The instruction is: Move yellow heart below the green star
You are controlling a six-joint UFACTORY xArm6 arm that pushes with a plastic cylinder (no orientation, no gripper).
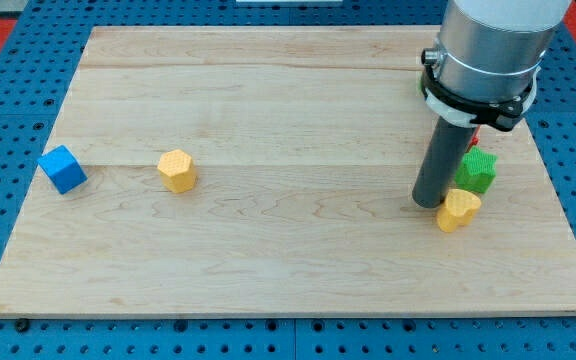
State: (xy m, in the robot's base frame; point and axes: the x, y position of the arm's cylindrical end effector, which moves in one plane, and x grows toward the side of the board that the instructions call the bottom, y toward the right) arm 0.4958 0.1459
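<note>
The yellow heart (458, 210) lies on the wooden board at the view's right. The green star (477, 171) sits just above it, almost touching. My tip (428, 203) rests on the board directly left of the yellow heart, close to or touching its left side, and lower-left of the green star. A bit of a red block (474, 134) shows above the green star, mostly hidden behind the rod.
A yellow hexagon block (177, 170) lies left of centre. A blue cube (62, 168) sits near the board's left edge. The wooden board (288, 260) rests on a blue perforated table. The arm's grey body fills the view's top right.
</note>
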